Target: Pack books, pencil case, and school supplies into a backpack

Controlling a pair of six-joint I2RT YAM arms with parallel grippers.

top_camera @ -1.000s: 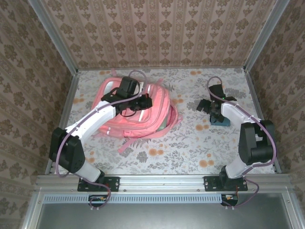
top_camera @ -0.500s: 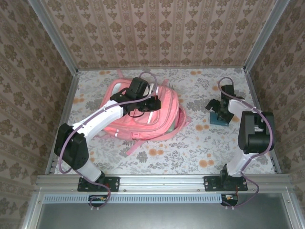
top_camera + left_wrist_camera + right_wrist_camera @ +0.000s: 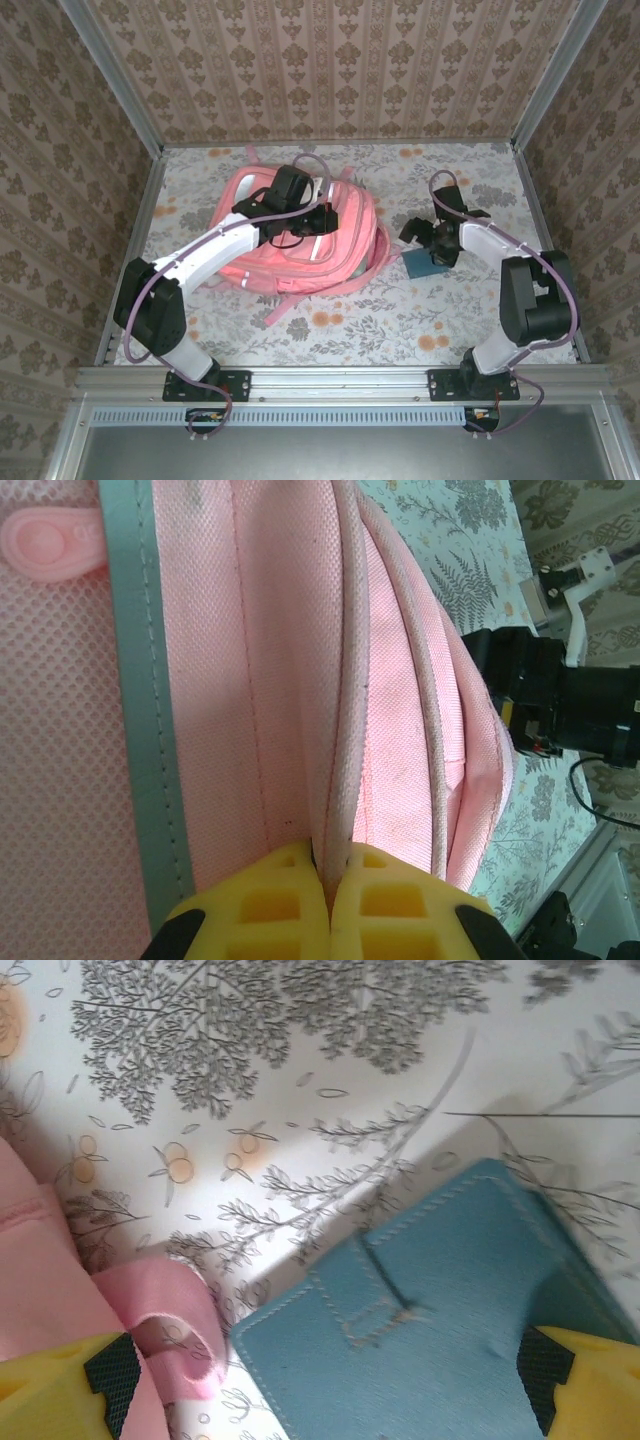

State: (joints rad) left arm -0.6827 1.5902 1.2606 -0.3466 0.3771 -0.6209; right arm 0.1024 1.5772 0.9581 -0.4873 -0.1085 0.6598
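My left gripper point(image 3: 328, 880) pinches a backpack point(image 3: 345, 225) seam at the middle of the tabletop point(image 3: 350, 320), my right gripper point(image 3: 325, 1380) gapes wide over the notebook point(image 3: 430, 1330) right of centre; I would shift off the strap point(image 3: 165, 1350) before closing.

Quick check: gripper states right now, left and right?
Left gripper: closed, pinching a seam of the pink backpack.
Right gripper: open over the teal notebook, holding nothing.
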